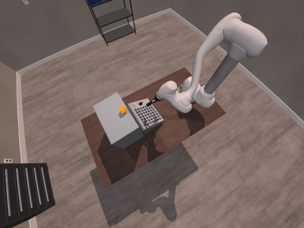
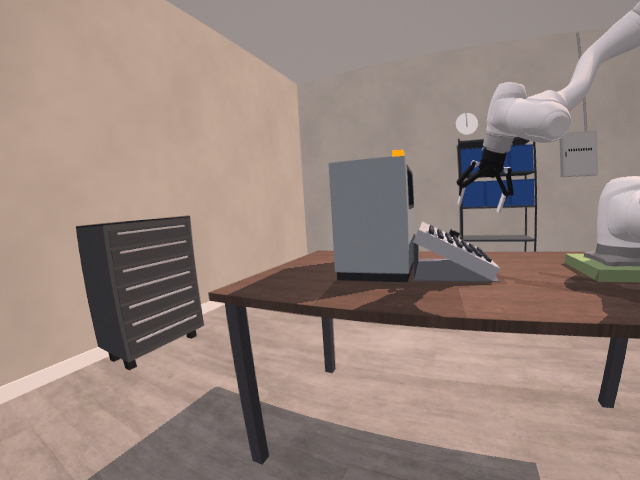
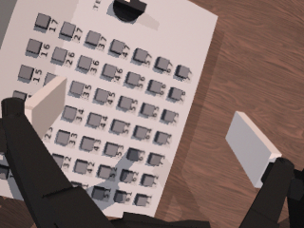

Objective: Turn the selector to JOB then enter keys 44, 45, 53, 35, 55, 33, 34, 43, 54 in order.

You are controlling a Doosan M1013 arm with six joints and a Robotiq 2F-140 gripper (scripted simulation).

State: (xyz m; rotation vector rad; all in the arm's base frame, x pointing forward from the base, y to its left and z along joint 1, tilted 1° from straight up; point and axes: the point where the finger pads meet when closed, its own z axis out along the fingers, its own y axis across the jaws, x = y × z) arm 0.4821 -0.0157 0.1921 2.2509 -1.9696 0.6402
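Observation:
The keypad panel [image 1: 131, 106] [image 2: 457, 256] [image 3: 190, 29] slopes on the table, its keys grey and none visibly lit. In the wrist view I see key 44 [image 3: 94, 120], key 45 [image 3: 101, 96], key 53 [image 3: 111, 149], key 35 [image 3: 77, 88], key 55 [image 3: 125, 104], key 33 [image 3: 63, 138], key 34 [image 3: 69, 114], key 43 [image 3: 87, 143] and key 54 [image 3: 119, 126]. The black selector [image 1: 140, 103] [image 3: 129, 10] is cut off at the wrist view's top; its setting cannot be read. My gripper [image 2: 480, 202] [image 3: 151, 109] is open and empty, above the panel; its left finger hides some keys.
The tall grey machine housing [image 1: 118, 122] [image 2: 369, 217] stands directly behind the keypad, with an orange block [image 1: 122, 109] [image 2: 398, 152] on top. Both stand on the brown table [image 1: 98, 156] [image 2: 289, 297]. The arm's green base [image 2: 584, 266] is at the table's other end.

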